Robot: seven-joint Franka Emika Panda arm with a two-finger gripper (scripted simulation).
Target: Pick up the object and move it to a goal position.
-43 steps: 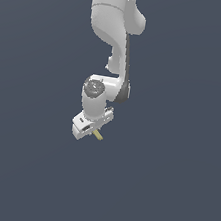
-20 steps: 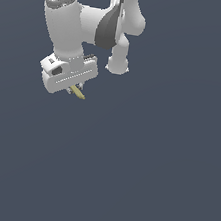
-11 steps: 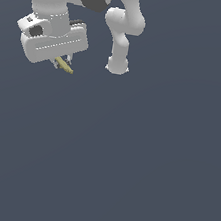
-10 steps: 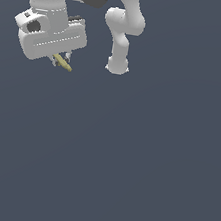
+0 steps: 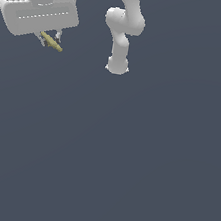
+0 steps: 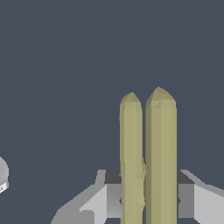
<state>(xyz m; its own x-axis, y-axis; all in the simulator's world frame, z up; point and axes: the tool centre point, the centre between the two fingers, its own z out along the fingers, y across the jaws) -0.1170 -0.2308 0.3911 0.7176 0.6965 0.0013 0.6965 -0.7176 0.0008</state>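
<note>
A: Where is the stick now?

B: The gripper [image 5: 50,41] is at about ten o'clock in the exterior view, high above the floor, and its two fingers are pinching the pale yellow-tan stick [image 5: 52,42]. The stick pokes out from under the white hand toward four o'clock. In the wrist view it looks like two long tan bars side by side [image 6: 148,157], held between the grey finger pads [image 6: 189,200].

A: What could go wrong from here?

B: I think the stick may slip or turn. It is thin, and much of it hangs out beyond the fingers, so a fast swing of the arm could twist it in the grip. If it drops, it falls a long way. Also I see no goal marker in either view, so I cannot tell how near the goal is.

A: And the surroundings?

B: Only a plain dark grey-blue floor [image 5: 122,175], with the arm's base [image 5: 117,65] at about twelve o'clock. No other object is visible.
</note>
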